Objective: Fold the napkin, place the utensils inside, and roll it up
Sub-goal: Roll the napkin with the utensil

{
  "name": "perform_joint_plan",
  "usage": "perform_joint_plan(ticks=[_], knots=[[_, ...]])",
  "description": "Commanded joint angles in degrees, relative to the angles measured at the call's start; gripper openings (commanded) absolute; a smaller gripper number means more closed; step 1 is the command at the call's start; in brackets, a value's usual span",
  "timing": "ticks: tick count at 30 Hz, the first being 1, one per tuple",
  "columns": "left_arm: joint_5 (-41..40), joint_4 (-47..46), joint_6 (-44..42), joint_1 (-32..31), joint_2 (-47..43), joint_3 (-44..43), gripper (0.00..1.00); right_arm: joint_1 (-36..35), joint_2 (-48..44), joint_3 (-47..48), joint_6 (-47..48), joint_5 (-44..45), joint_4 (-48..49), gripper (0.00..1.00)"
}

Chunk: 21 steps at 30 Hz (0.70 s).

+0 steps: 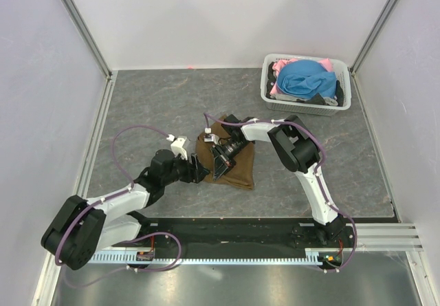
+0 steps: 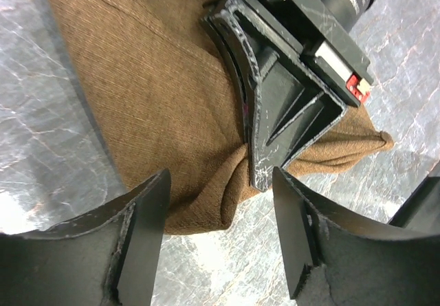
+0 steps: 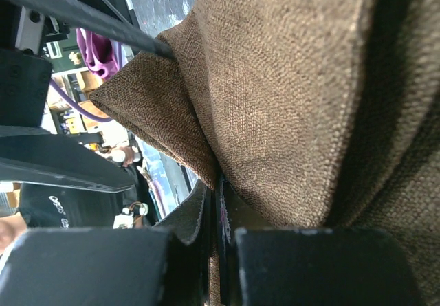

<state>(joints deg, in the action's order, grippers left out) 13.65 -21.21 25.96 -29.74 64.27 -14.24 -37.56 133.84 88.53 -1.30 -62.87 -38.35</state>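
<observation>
Top external view: a brown woven cloth napkin (image 1: 237,165) lies bunched and partly folded on the grey marbled stone-look table (image 1: 151,106), roughly at its middle, between the two white and black arms. The right gripper (image 1: 221,160) reaches in from the right and sits on top of the cloth, while the left gripper (image 1: 201,169) comes in low from the left, its tips just beside the napkin's left edge. In the far right corner, close behind the right arm, stands a white slatted plastic basket (image 1: 273,100) holding a crumpled blue garment (image 1: 306,79) and a pink garment (image 1: 280,65). In the left wrist view, the left gripper (image 2: 218,213) has its two black fingers (image 2: 148,210) standing well apart, one on each side of the napkin's (image 2: 151,106) near rounded fold; nothing is pinched between them and neither pad clearly touches the cloth. Just beyond them the right gripper (image 2: 258,172), a black triangular framed finger pair, comes down at a slant with its tips closed together on a gathered pucker of the fabric, and creases run out from that point. The right wrist view agrees: the right gripper (image 3: 216,244) has its jaws pressed together with only a thin sliver between them, and a layer of the napkin (image 3: 295,100) is clamped there, with the cloth rising from the grip in a thick fold that fills most of the picture. Whether the lifted part of the cloth is clear of the table cannot be told.
</observation>
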Motion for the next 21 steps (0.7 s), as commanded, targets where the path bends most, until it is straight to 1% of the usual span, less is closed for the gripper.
perform_joint_plan(ticks=[1, 3, 6, 7, 9, 10, 12, 13, 16, 19, 20, 21], knots=[[0.32, -2.61, -2.23, -1.11, 0.86, -0.44, 0.65, 0.56, 2.83, 0.59, 1.30, 5.30, 0.82, 0.00], [0.24, -2.87, -1.61, -1.38, 1.38, -0.17, 0.65, 0.47, 3.00, 0.59, 1.30, 5.04, 0.91, 0.00], [-0.20, -3.05, -1.35, -1.90, 2.00, 0.09, 0.58, 0.56, 3.09, 0.59, 1.30, 4.95, 1.52, 0.00], [-0.72, -2.96, -1.26, -1.99, 2.26, 0.00, 0.51, 0.56, 3.01, 0.50, 1.30, 4.86, 1.87, 0.00], [-2.39, -1.91, -0.56, -1.99, 2.70, -0.35, 0.41, 0.56, 2.92, 0.50, -0.18, 4.69, 2.14, 0.00], [-2.92, -1.38, -0.29, -1.99, 3.40, -0.52, 0.32, 0.56, 2.66, 0.50, -0.37, 4.51, 2.31, 0.00], [-5.03, -0.24, 1.89, -1.99, 3.93, -0.44, 0.22, 0.82, 2.22, 0.07, -0.98, 1.63, 3.19, 0.00], [-5.73, -0.15, 2.86, -1.99, 4.02, -0.26, 0.12, 1.17, 1.87, -0.02, -1.51, 1.18, 4.24, 0.00], [-7.67, 0.29, 5.51, -2.08, 4.11, 0.79, 0.02, 1.44, 0.64, -0.03, -2.48, 1.26, 4.86, 0.00], [-9.86, 3.10, 7.61, -1.99, 3.93, -0.34, 0.02, 1.70, -1.38, -0.29, -2.74, 1.61, 5.04, 0.12], [-10.48, 4.15, 8.05, -1.99, 3.93, -0.87, 0.02, 1.79, -2.17, -0.90, -2.83, 2.13, 5.04, 0.21], [-11.01, 6.60, 8.93, -1.99, 4.02, -1.49, 0.02, 1.79, -4.27, -1.34, -2.66, 2.92, 5.12, 0.26]])
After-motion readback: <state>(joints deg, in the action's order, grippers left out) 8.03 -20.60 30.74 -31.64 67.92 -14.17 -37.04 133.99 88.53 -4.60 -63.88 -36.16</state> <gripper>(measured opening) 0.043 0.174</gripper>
